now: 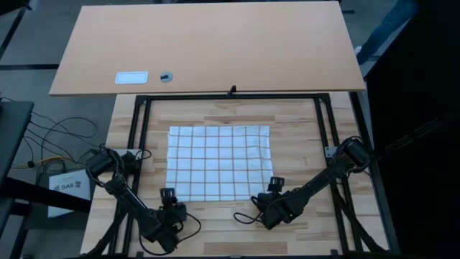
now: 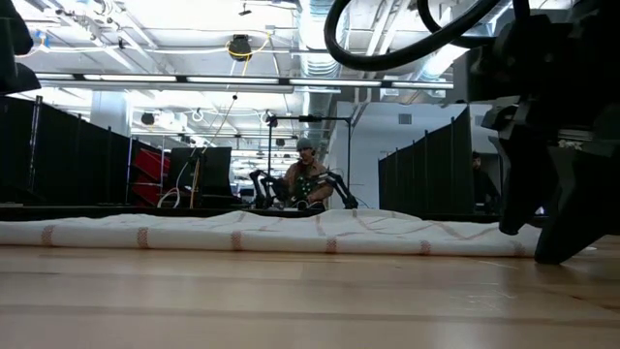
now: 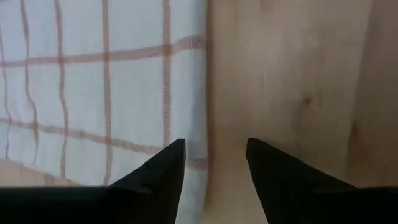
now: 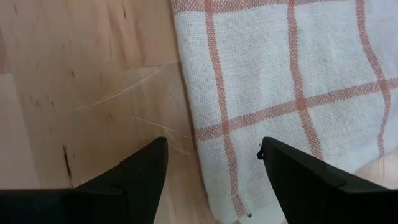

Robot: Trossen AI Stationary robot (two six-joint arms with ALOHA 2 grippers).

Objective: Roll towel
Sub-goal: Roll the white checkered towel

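Note:
The towel (image 1: 219, 162) is white with a grid of thin reddish lines and lies spread flat on the wooden table (image 1: 302, 230); it also shows in the low view (image 2: 291, 233). My left gripper (image 1: 169, 196) is open at the towel's near left corner. In the left wrist view (image 3: 214, 168) its fingers stand on either side of the towel's side edge (image 3: 202, 93). My right gripper (image 1: 275, 183) is open at the near right corner. Its fingers (image 4: 214, 165) stand on either side of that side edge (image 4: 186, 93). In the low view it (image 2: 547, 233) reaches down close to the tabletop.
A large tan board (image 1: 208, 47) with a white label (image 1: 131, 77) lies beyond the far edge. A black frame (image 1: 230, 96) runs around the work area. Cables and a box (image 1: 65, 183) lie off the table's left side. A person (image 2: 305, 179) sits far back in the room.

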